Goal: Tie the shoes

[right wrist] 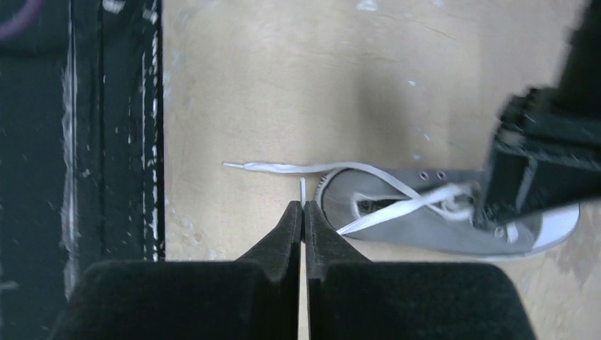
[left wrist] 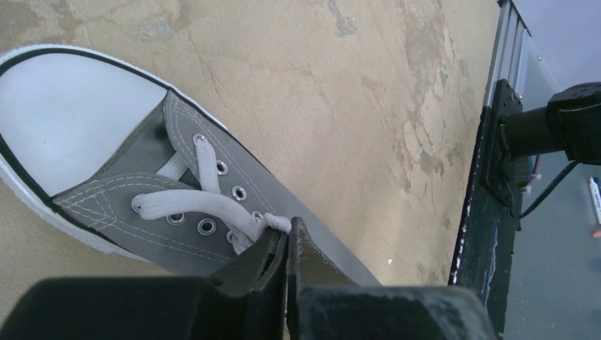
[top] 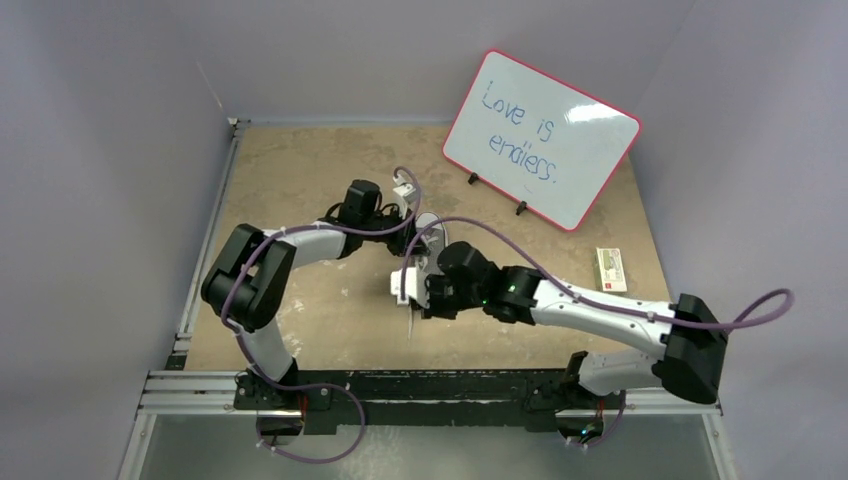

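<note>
Tan tabletop (top: pixel 300 180) holds the grey sneaker (left wrist: pixel 135 191) in front of the whiteboard (top: pixel 540 140). My left tool (left wrist: pixel 287 244) and right tool (right wrist: pixel 303 212) each clamp white lace (left wrist: pixel 191 203); uneven pulling could slip it or drag the sneaker.

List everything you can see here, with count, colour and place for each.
sneaker: one, grey with white toe cap, middle of the table
laces: one set, white, untied on the sneaker
whiteboard: one, white with pink frame, far right, reads "Love is endless."
box: one, small, white and red, right edge
table: one, tan, worn
left fingers: two, black, shut on the laces over the sneaker
right fingers: two, black, shut on a lace end beside the heel
</note>
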You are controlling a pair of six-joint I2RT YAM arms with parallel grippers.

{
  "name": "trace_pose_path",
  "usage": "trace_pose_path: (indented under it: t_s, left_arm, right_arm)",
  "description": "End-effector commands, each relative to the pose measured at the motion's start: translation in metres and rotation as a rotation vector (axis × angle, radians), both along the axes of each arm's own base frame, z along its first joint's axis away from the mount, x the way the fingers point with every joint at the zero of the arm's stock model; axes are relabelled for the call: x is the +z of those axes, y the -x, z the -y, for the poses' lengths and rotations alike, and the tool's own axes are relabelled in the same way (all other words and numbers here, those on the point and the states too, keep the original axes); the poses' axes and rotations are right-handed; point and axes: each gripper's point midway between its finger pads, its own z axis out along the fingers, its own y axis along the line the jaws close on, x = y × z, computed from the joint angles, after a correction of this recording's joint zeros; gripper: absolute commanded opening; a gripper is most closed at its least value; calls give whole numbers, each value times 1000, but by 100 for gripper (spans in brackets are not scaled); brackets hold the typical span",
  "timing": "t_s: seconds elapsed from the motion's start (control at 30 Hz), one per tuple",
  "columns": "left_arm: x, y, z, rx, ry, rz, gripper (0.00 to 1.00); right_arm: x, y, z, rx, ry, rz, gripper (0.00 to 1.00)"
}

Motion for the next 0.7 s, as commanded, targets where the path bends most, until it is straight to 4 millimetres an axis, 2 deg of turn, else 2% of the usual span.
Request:
trace_pose_path:
  t_s: [0.0, 0.17, 0.23, 0.43, 0.57, 0.67]
  left_arm:
    - [31, -9, 2, 45, 84, 63, 0]
    - [47, -7, 3, 77, 142, 67, 0]
    - [46, -5, 0, 87, 125, 67, 0]
    - [47, -1, -7, 125, 103, 60, 0]
    - [52, 1, -11, 156, 101, 58, 0]
    - [51, 2, -15, 175, 86, 49, 0]
  right_arm:
    - [32, -10, 10, -302, -180, -262, 0]
    - [39, -37, 29, -539, -315, -547, 0]
    - [43, -42, 30, -548, -362, -613, 0]
    - [44, -19, 22, -471, -382, -810, 0]
    - [32, 13, 24, -381, -243, -1003, 0]
    - [21, 22, 28, -409, -182, -1101, 0]
